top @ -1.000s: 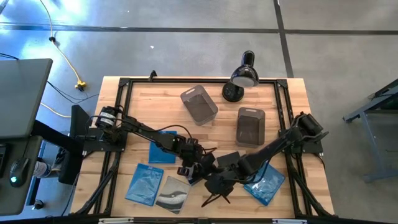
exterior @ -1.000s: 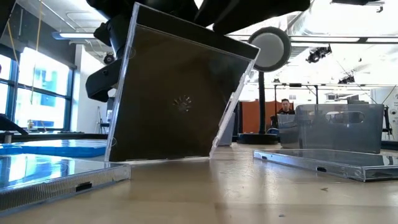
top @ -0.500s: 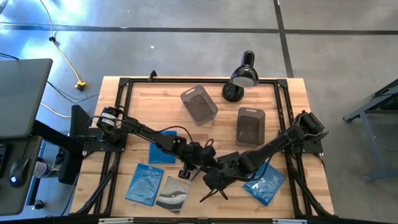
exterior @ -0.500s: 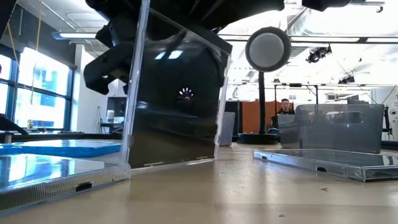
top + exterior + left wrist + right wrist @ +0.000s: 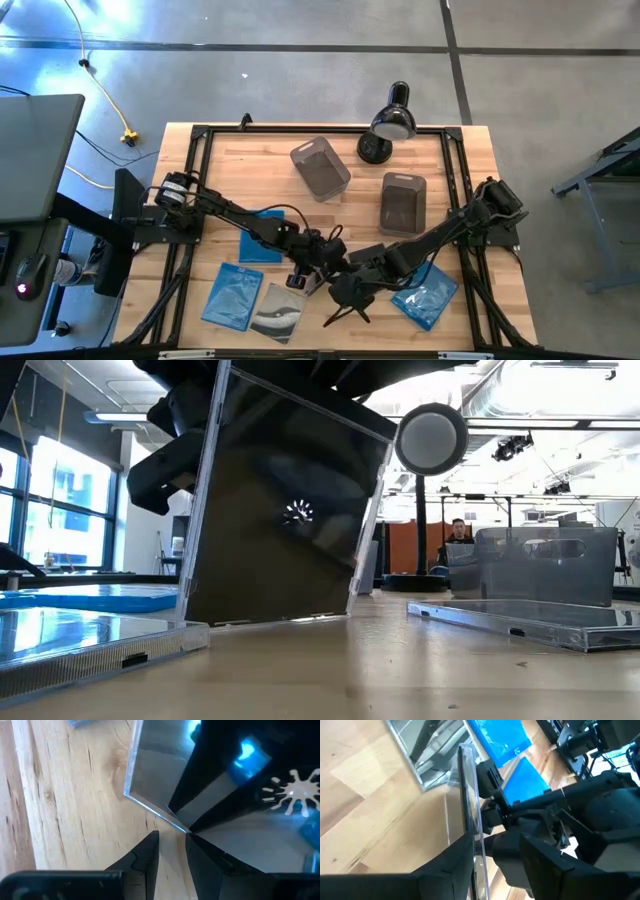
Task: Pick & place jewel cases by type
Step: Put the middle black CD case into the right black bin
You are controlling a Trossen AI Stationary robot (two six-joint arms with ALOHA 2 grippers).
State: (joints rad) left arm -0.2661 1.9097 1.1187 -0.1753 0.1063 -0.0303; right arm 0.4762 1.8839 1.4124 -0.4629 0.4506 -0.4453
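A dark jewel case (image 5: 280, 520) stands on edge, tilted, near the table's near middle (image 5: 326, 272). My right gripper (image 5: 492, 862) comes from the right and is open around it. My left gripper (image 5: 172, 840) comes from the left with its fingers a narrow gap apart at the case's low edge. Three blue cases (image 5: 262, 237) (image 5: 232, 295) (image 5: 426, 293) and the clear-grey case with the silver disc (image 5: 278, 311) lie flat on the table. I cannot make out a second dark case. My right gripper has the dark case's upper edge (image 5: 476, 847) between its two fingers, slanting down from above and from the right. The case runs edge-on away from the fingers, and its lower edge (image 5: 270, 621) is down at the table. My left gripper has one fingertip (image 5: 192, 840) at the case's low clear edge (image 5: 172, 824), near a corner. The other fingertip stands just clear of it. Whether it presses on the edge I cannot tell.
Two smoky grey tubs (image 5: 320, 168) (image 5: 403, 203) stand toward the far side, with the black lamp (image 5: 390, 122) at the far edge. A black frame rims the table. A person sits far off in the room (image 5: 460, 535).
The dark case swung from a strong lean to nearly upright on its lower edge, then leaned back a little. My right gripper stayed about where it was. My left gripper stayed close behind the case.
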